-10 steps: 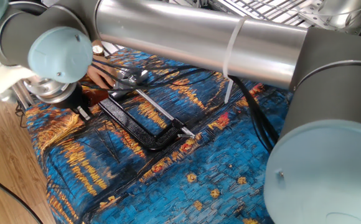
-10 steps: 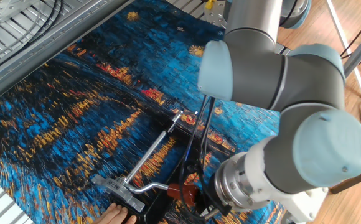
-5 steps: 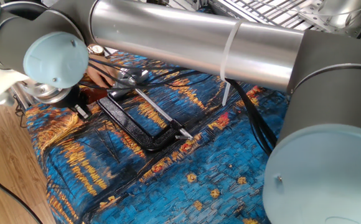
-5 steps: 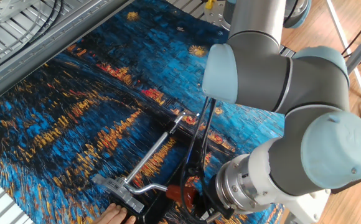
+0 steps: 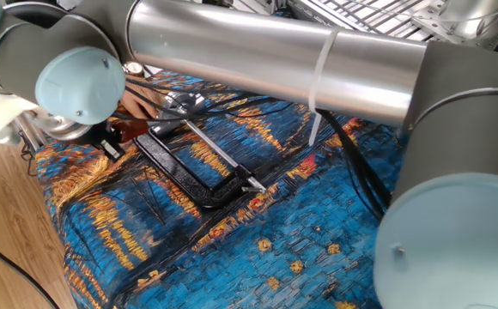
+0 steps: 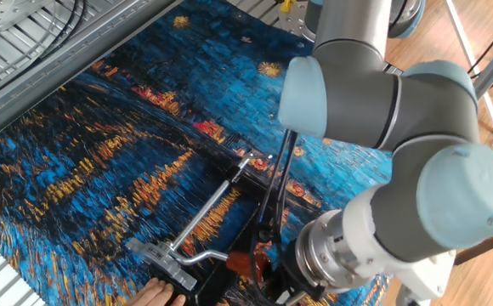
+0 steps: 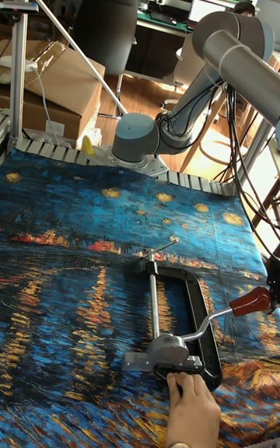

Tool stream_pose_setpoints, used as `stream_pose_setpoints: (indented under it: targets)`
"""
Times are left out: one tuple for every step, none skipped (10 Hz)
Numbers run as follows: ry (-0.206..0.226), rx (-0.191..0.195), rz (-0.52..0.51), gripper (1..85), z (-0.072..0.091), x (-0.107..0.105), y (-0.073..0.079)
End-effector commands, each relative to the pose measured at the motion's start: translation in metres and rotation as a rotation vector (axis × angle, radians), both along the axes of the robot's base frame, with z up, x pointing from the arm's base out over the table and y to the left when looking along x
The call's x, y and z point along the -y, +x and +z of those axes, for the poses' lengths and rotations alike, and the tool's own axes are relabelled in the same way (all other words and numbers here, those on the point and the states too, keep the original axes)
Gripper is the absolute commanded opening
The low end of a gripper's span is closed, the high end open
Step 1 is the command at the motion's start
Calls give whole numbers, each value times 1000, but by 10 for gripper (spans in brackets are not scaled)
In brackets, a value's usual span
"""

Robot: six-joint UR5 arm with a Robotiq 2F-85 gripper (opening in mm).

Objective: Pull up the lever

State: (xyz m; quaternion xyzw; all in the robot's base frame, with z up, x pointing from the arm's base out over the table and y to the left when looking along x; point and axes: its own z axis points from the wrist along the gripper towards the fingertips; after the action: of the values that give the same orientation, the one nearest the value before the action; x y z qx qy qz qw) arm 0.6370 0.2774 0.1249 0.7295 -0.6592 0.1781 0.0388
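in one fixed view my wrist sits a touch higher than half a second ago, and the red-orange end of the lever [image 5: 127, 130] shows more clearly beside it; i take that as the pull just starting, not finished. my pincer [image 5: 112, 147] is mostly hidden under the wrist here, so i cannot tell how wide it stands, only that it is right against the sleeve. the black frame [image 5: 191, 177] lies flat on the painted cloth [image 5: 283, 232] covering the surface

in the other fixed view the lever [image 6: 240, 261] looks barely shifted from a second ago, its sleeve tucked just under my wrist. my pincer [image 6: 268, 270] is buried behind the wrist, so its opening is hidden here too. a person's hand [image 6: 163, 295] presses at the clamp's base beside the long rod [image 6: 202, 217]

in the tall fixed view the lever [image 7: 250, 300] slopes upward from the clamp head to its red sleeve at the right edge, where a dark bit of my pincer [image 7: 271, 286] touches it; most of it is cut off. the hand [image 7: 192, 411] holds the clamp down
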Motion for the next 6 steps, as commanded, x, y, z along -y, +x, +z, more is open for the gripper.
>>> stream_pose_setpoints:
  targets:
    - [-9, -24, 34, 123, 27, 14, -2]
    - [-23, -27, 41, 127, 30, 21, 0]
    - [-13, -25, 24, 127, 29, 19, -1]
    - [2, -18, 1, 127, 24, 12, -3]
    - [1, -1, -9, 127, 14, 7, 1]
    - [-12, 5, -4, 127, 10, 10, 5]
